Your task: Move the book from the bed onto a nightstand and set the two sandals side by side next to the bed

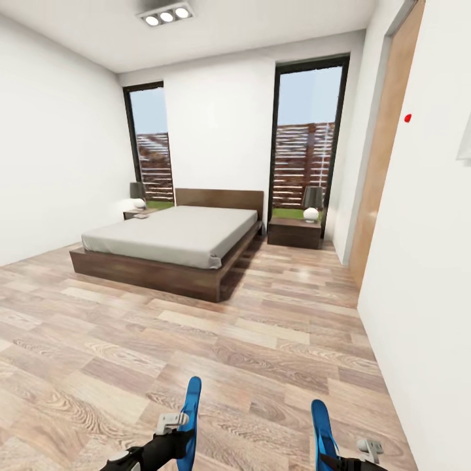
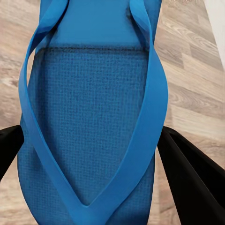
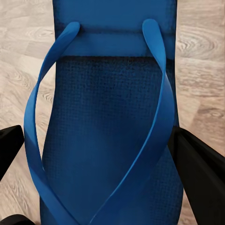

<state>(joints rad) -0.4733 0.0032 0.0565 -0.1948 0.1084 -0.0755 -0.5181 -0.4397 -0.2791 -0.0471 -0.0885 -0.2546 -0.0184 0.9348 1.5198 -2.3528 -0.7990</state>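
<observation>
A flat bright blue flip-flop sandal (image 2: pixel 91 122) is clamped between the black fingers (image 2: pixel 192 178) of the left tool (image 1: pixel 175 439), edge-up above the light brown wood-plank floor (image 1: pixel 196 340). A second blue sandal (image 3: pixel 110 126) is gripped likewise by the right tool (image 1: pixel 340 458). The large low bed (image 1: pixel 173 239) with pale grey mattress and dark brown frame is seen well beyond both. A dark brown wooden nightstand (image 1: pixel 294 232) stands just beside the bed; on the other nightstand (image 1: pixel 139 214), a small flat object, possibly the book (image 1: pixel 141 216), is seen.

Bed (image 1: pixel 171 243) ahead btwn 2 nightstands (image 1: pixel 295 232); sandal (image 1: pixel 190 413) in ea. hand.
</observation>
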